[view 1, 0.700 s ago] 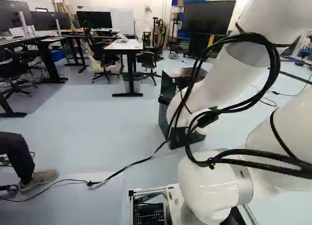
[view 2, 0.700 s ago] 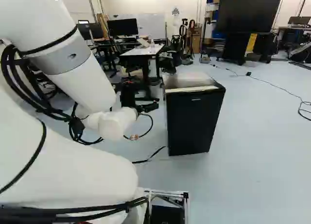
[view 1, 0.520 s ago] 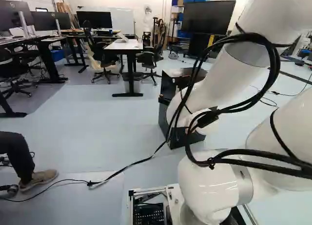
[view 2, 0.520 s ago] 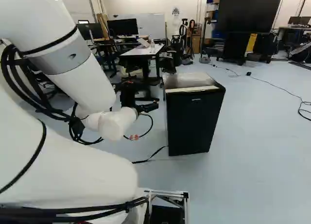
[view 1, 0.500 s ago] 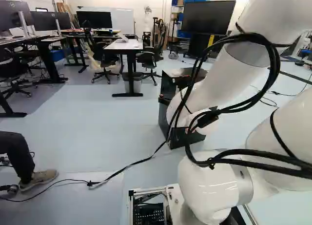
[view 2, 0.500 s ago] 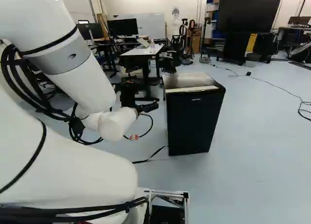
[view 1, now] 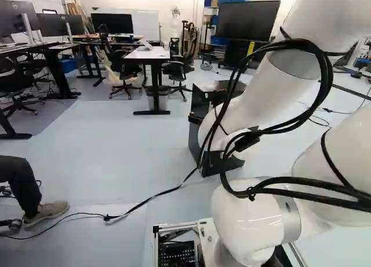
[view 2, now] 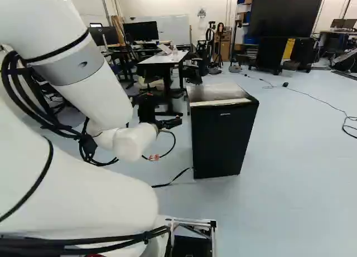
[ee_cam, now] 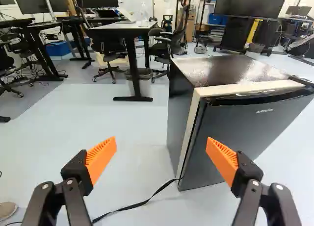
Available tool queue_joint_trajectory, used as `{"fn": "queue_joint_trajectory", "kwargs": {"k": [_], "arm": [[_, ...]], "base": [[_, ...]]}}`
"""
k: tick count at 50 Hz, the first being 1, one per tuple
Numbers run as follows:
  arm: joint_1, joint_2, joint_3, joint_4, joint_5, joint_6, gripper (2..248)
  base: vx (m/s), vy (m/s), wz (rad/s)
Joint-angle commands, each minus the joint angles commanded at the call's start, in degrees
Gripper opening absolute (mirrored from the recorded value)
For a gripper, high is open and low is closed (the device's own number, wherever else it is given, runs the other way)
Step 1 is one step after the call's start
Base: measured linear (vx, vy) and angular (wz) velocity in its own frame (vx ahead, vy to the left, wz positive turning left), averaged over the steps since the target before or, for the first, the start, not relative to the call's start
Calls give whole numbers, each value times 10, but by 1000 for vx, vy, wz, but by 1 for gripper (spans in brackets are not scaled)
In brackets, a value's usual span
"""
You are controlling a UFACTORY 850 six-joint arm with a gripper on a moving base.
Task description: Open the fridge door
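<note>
Ok so I've got pale floor (view 2: 301, 173) all around, and my white arm (view 2: 95, 95) hogs the left of the right base view. The black fridge (view 2: 222, 140) stands ahead of my fingers (view 2: 173, 122), mostly over toward one of them, door (ee_cam: 235, 133) looks shut to me. Fingers are spread wide apart, orange pads (ee_cam: 101, 157) facing each other. Skinny black cable (ee_cam: 147, 201) runs to the fridge's foot.

The fridge (ee_cam: 180, 108) has a glossy top (ee_cam: 221, 70) and a smooth door (ee_cam: 250, 128).
</note>
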Motion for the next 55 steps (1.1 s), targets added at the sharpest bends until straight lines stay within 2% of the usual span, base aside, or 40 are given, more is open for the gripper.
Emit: {"fn": "queue_joint_trajectory", "kwargs": {"k": [28, 55], "arm": [[2, -53, -46, 4, 0, 0, 247], [12, -108, -97, 40, 0, 0, 247]], "base": [[0, 0, 0], [0, 0, 0]]}}
